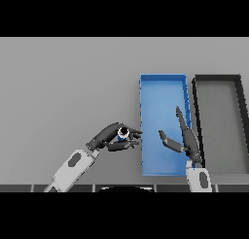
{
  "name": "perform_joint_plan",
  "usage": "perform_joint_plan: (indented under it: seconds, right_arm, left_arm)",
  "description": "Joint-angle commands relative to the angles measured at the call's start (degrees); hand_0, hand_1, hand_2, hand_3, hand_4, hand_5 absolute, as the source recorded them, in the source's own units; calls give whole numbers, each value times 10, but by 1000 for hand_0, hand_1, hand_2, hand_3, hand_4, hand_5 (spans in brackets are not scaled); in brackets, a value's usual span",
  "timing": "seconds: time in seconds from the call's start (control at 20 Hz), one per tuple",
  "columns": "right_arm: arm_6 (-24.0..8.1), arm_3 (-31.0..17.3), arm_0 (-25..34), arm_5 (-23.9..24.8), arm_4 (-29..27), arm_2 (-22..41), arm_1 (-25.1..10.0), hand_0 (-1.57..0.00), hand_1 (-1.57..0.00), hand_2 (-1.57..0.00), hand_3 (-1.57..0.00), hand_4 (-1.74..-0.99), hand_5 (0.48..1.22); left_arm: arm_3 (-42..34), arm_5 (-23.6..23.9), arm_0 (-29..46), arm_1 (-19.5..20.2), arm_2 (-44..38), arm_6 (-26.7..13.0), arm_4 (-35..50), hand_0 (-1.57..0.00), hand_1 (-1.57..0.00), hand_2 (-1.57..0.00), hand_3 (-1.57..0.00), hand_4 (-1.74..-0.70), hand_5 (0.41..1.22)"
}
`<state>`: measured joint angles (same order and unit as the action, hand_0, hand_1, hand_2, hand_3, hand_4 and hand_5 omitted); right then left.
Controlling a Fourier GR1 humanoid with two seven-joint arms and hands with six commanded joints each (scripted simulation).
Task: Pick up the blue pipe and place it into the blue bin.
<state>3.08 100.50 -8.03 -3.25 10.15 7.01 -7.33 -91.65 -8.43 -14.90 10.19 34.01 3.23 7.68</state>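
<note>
**Clerk A:** Item one — the blue pipe (pixel 123 132)?

**Clerk B:** Held in the left hand (pixel 111 137), whose fingers and thumb curl round it. Only its round open end shows, pale rim with a dark bore, plus a sliver of blue below. It sits toward the near edge of the bench (pixel 68 82), just beside the blue bin's left wall and outside it. Whether it is lifted clear of the bench surface cannot be told.

**Clerk A:** Item two, the blue bin (pixel 144 116)?

**Clerk B:** A long rectangular tray right of the bench's middle, its long sides running from the near edge toward the far edge. The left hand's fingertips reach its left wall.

**Clerk A:** Item three — the right hand (pixel 184 136)?

**Clerk B:** Over the near right part of the blue bin, spread wide: fingers straight and pointing toward the far edge, thumb out toward the left. It holds nothing.

**Clerk A:** Anything further?

**Clerk B:** A black bin (pixel 196 111), same shape, just beside the blue bin, toward the bench's right edge.
</note>
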Motion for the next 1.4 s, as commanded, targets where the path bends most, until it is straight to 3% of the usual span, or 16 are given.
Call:
perform_joint_plan:
  seconds: [0.0,0.2,0.3,0.35,0.5,0.65,0.9,1.05,1.35]
  right_arm:
    - [-5,-2,4,-2,-2,-1,-1,1,1,1,1,-1141,605]
    - [-11,-20,24,-6,-11,-9,-4,1,1,1,1,-1176,605]
    - [16,-2,26,-41,-59,-17,-12,1,1,1,1,-1196,622]
    - [14,9,37,-75,-108,-22,-16,1,1,1,1,-1195,608]
    - [-26,62,55,-161,-214,-26,-70,1,1,1,1,-1256,558]
    - [-108,106,107,-203,-281,-3,-109,1,1,1,1,-1314,500]
    - [-182,129,182,-245,-317,47,-129,1,1,1,1,-1314,510]
    - [-196,116,235,-260,-288,83,-113,1,1,1,1,-1294,523]
    - [-231,77,303,-280,-285,127,-73,1,1,1,1,-1227,532]
  left_arm:
    - [4,1,-3,0,-1,-6,-2,-1567,-1568,-1568,-1496,-1740,1219]
    - [13,-3,0,-2,-1,-3,-7,-1569,-1570,-1570,-1495,-1740,1219]
    - [13,-2,0,-6,1,-6,-11,-1570,-1570,-1570,-1495,-1741,1220]
    - [14,0,0,-8,4,-8,-15,-1570,-1570,-1570,-1496,-1741,1220]
    - [12,-5,-2,-5,-1,-7,-11,-1571,-1571,-1571,-1495,-1741,1221]
    - [21,-6,-9,-6,-4,-4,-17,-1571,-1571,-1571,-1491,-1741,1221]
    - [10,-6,-6,-8,0,-9,-21,-1571,-1571,-1571,-1485,-1741,1221]
    - [16,-10,-15,-14,-3,-17,-18,-1571,-1571,-1571,-1486,-1741,1221]
    - [17,-34,-9,-11,-5,2,-5,-1571,-1571,-1571,-1532,-1741,1221]
